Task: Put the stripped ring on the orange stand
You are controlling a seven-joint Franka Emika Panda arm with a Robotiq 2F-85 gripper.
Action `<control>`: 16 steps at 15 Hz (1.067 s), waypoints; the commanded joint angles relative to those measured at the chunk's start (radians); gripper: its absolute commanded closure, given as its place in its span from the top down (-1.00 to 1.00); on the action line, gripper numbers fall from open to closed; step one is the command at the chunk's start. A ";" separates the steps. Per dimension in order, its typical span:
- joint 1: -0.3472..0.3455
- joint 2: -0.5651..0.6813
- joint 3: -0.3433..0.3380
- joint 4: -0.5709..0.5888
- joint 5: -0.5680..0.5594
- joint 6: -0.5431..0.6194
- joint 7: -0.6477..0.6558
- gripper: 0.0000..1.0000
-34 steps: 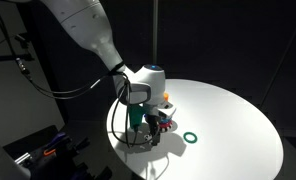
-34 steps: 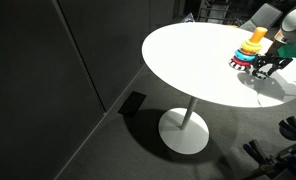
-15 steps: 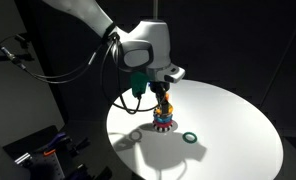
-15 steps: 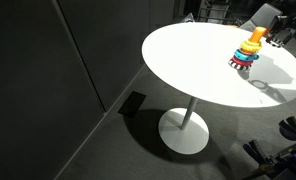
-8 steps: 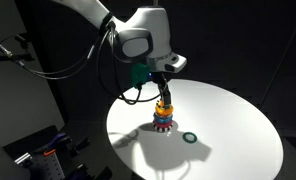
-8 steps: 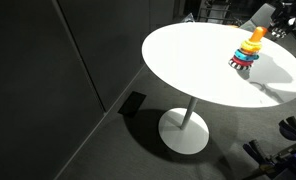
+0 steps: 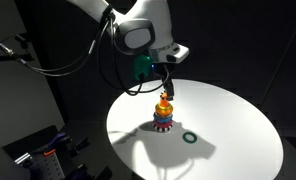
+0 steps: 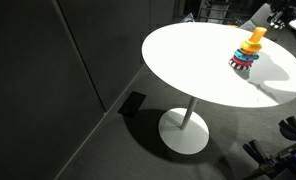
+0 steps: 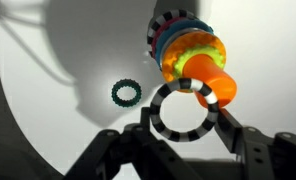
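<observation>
Jaws: clenched on the stripped ring (image 9: pixel 185 134) at opposite outer edges, ring held flat in the gripper (image 9: pixel 184 112), high above the stack. Item 1, white round table (image 7: pixel 233 130): well below the jaws, mostly bare, rim fairly near on one side; ample room judged for descent and sideways correction. Item 2, stack of coloured rings (image 9: pixel 178 45): below and slightly ahead of the jaws. Item 3, orange stand (image 9: pixel 214 88): rounded top showing at the held ring's far rim in the wrist view, not centred under its hole. Item 4, green ring (image 9: pixel 125 93): flat on the table, off to one side of the jaws, apart from the stack. Item 5, stripped ring: judged light, stiff, thin, probably smooth; outer-edge hold suits it, leaving the hole free for the peg.
</observation>
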 commanded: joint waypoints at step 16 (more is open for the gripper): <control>0.017 0.122 0.019 0.180 0.032 -0.093 0.063 -0.18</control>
